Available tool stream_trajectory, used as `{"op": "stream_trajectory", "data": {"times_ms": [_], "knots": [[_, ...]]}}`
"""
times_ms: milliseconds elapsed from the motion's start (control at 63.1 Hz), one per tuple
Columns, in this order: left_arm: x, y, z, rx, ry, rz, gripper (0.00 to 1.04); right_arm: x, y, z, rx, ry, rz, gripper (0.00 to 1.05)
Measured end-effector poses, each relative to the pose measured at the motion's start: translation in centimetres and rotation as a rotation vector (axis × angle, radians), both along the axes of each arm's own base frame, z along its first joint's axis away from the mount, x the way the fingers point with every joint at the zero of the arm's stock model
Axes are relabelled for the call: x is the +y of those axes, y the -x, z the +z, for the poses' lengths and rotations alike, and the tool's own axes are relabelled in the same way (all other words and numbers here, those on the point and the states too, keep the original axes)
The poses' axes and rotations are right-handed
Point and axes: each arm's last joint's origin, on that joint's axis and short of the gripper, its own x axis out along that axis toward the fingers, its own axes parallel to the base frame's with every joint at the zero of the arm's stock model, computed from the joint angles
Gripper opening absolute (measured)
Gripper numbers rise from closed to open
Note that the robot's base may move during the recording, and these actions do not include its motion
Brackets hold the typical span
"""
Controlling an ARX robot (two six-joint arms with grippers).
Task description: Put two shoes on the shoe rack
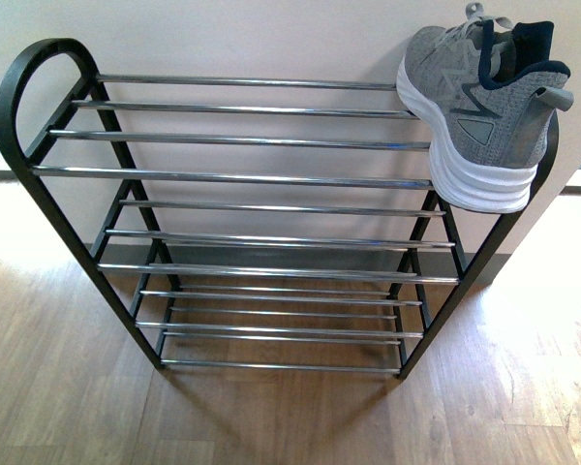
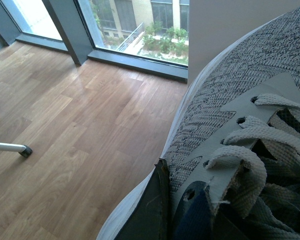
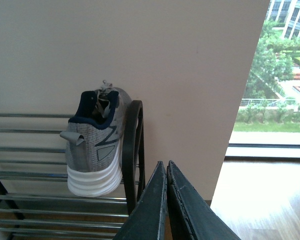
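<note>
One grey knit sneaker [image 1: 479, 111] with a white sole and navy lining rests on the top tier of the shoe rack [image 1: 242, 179], at its right end, heel toward me. The right wrist view shows that same sneaker [image 3: 95, 145] beside the rack's black side frame [image 3: 132, 150]. My right gripper [image 3: 166, 167] is shut and empty, off to the side of the rack's right end. My left gripper [image 2: 165, 175] is shut on a second grey sneaker [image 2: 230, 120] at its collar, held above the wooden floor. Neither arm shows in the front view.
A beige wall stands behind the rack. Wooden floor [image 1: 271, 417] lies in front of it. Floor-to-ceiling windows [image 2: 135, 25] with dark frames show in the left wrist view, and a white metal leg [image 2: 12, 147] rests on the floor there. The rack's lower tiers hold nothing.
</note>
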Motion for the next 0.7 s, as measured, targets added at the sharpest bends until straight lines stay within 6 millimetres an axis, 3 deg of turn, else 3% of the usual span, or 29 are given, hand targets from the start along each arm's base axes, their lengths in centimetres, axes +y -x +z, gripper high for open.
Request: {"op": "stream_trajectory", "data": {"times_ms": [697], "knots": [[0.0,0.0,0.0,0.000,0.000,0.000,0.01,0.0,1.8,0.1,-0.007,0.000,0.000,0.01]]}}
